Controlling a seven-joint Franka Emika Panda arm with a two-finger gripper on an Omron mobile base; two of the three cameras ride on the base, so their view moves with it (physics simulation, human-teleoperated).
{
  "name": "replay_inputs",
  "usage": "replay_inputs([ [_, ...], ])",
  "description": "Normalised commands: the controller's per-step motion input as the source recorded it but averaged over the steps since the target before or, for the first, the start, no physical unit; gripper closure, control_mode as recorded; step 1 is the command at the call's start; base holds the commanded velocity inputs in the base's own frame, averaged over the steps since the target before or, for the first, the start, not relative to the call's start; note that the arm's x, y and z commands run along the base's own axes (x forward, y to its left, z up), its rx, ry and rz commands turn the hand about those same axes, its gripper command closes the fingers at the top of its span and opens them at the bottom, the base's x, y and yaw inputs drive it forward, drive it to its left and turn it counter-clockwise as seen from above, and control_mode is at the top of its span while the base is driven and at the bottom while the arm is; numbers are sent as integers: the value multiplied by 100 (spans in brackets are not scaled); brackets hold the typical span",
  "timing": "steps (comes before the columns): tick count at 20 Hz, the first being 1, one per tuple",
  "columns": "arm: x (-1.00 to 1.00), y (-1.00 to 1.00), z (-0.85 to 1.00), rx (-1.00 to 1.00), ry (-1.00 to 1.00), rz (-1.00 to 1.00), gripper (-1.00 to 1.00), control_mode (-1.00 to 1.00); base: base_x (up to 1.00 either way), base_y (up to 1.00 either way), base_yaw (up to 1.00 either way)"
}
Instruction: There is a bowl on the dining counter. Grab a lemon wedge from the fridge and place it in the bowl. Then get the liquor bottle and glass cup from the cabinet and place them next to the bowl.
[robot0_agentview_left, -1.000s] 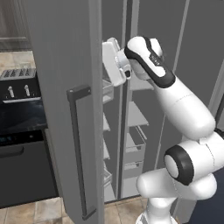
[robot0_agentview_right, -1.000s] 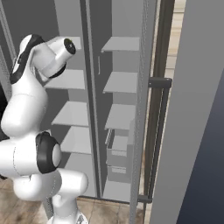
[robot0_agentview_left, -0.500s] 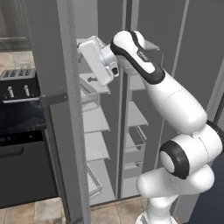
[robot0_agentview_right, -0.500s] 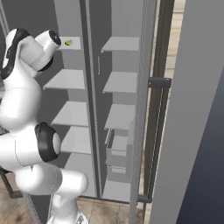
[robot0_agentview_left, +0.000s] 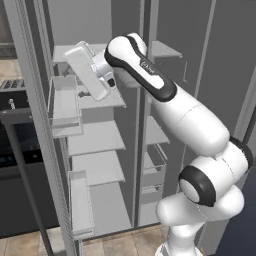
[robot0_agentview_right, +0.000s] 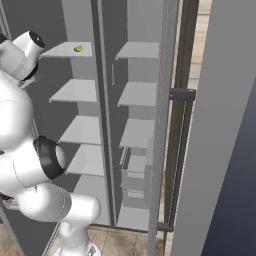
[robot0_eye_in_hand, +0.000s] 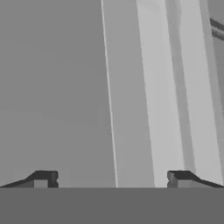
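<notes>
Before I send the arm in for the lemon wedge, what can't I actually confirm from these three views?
- Lemon wedge: right base view, too small to show shape or how it lies on the top shelf.
- Same shelf, left base view: the hand and forearm cover it.
- Gripper, hand view: open, facing plain grey fridge surfaces; which one, unclear.
- Fridge floor: cut off by the bottom edge, both base views.

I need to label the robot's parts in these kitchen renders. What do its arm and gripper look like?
The arm has glossy white rounded links joined by black bands at the joints, with small light lettering on one band. Its hand is a white boxy block; the gripper ends in two small dark squared fingertips.
</notes>
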Motion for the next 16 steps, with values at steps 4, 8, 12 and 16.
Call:
replay_inputs([
  [4,-51,-2,0,0,-23,-3,-100,-100,0,0,0],
  [8,-47,-46,0,0,-33,-7,-100,-100,0,0,0],
  [12,-42,-77,0,6,-33,-10,-100,-100,0,0,0],
  [16,-26,-95,0,4,-28,-7,-100,-100,0,0,0],
])
